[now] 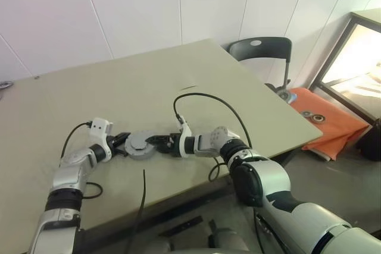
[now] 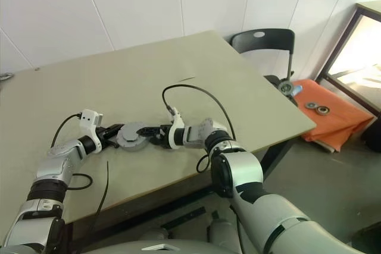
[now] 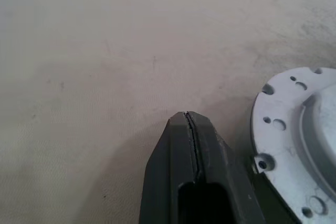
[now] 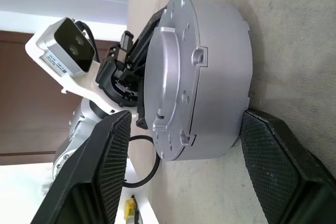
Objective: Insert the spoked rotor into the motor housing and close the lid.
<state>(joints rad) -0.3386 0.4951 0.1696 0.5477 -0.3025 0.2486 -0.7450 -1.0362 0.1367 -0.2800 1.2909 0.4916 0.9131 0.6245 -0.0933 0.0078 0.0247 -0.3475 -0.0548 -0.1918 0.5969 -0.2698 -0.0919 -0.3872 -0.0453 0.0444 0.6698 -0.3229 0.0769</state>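
The motor housing (image 1: 141, 145) is sitting on the worktop (image 1: 149, 81) between the two grippers, its grey lid (image 4: 176, 72) already on top, so the windings and the spoked rotor are hidden. The right gripper (image 1: 156, 141) is reaching in sideways with its fingers (image 4: 113, 158) spread wide, one over the lid and one low against the housing's side, probably steadying or pressing. The left gripper (image 1: 121, 145) is nosing in just beside the housing's far side, fingers pressed together, holding nothing. Whether the lid is fully seated is hard to judge.
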